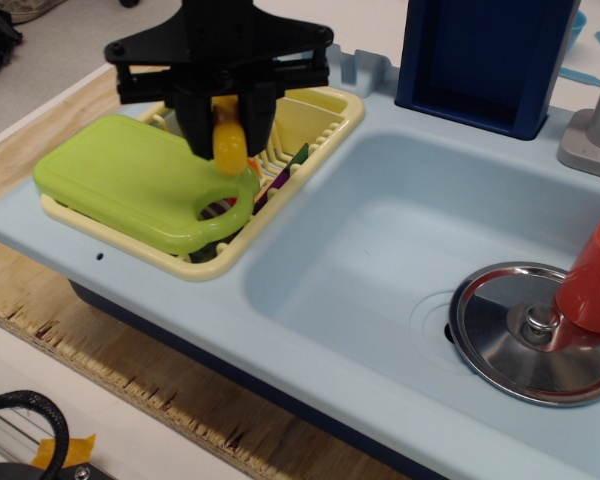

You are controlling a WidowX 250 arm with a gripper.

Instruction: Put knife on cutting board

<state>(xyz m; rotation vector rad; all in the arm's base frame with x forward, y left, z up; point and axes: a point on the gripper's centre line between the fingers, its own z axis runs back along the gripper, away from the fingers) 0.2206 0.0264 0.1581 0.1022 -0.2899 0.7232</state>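
While its black fingers clamp the yellow toy knife (229, 146) from both sides, the gripper (226, 135) hangs over the handle-hole end of the lime-green cutting board (130, 180). The knife points down, its rounded tip just above the board's right edge, near the oval hole. The board lies across the pale-yellow dish rack (332, 112), whose far slats show behind the gripper. Leftward, most of the board's surface is bare. To the right lies the light-blue sink basin (380, 240), holding a steel lid (510, 345) and an orange cup (592, 280).
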